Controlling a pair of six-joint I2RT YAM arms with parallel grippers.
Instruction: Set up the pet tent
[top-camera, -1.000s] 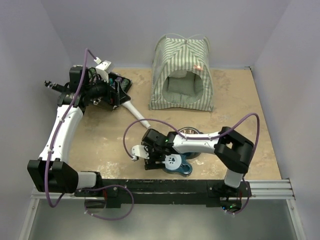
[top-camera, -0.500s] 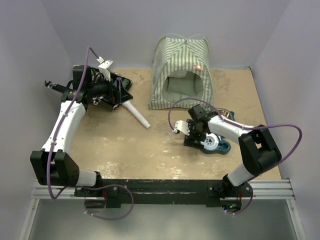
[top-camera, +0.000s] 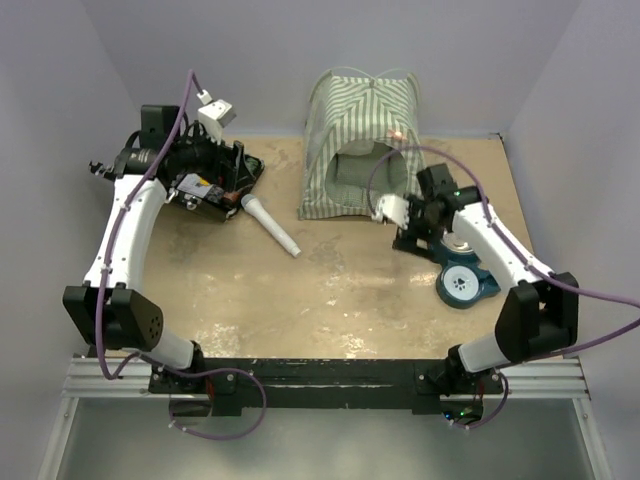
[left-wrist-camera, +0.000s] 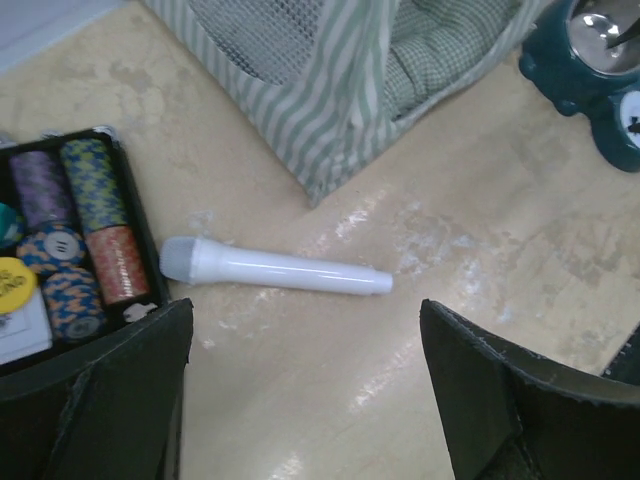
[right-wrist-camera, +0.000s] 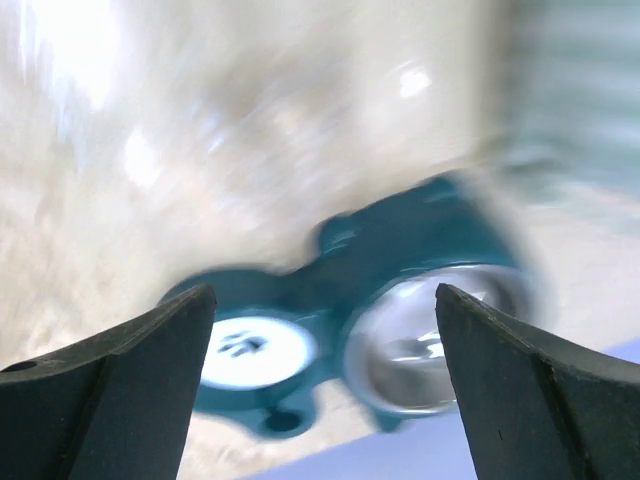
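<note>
From above, we see a beige, mottled worktop closed in by pale lilac walls. The pet tent, soft green-and-white striped fabric with an arched doorway, stands upright at 12 o'clock against the back wall, a checked cushion inside it. At 10 o'clock a black tray sits under the left end effector, and a smooth white microphone lies just beside it. At 3 o'clock the right end effector hovers by a teal bowl stand. In the left wrist view, the fingers stand wide apart and hold nothing; the tray holds stacked poker chips at 9 o'clock. The right wrist view is blurred, yet its fingers are spread wide and empty above the stand's round steel bowl.
</note>
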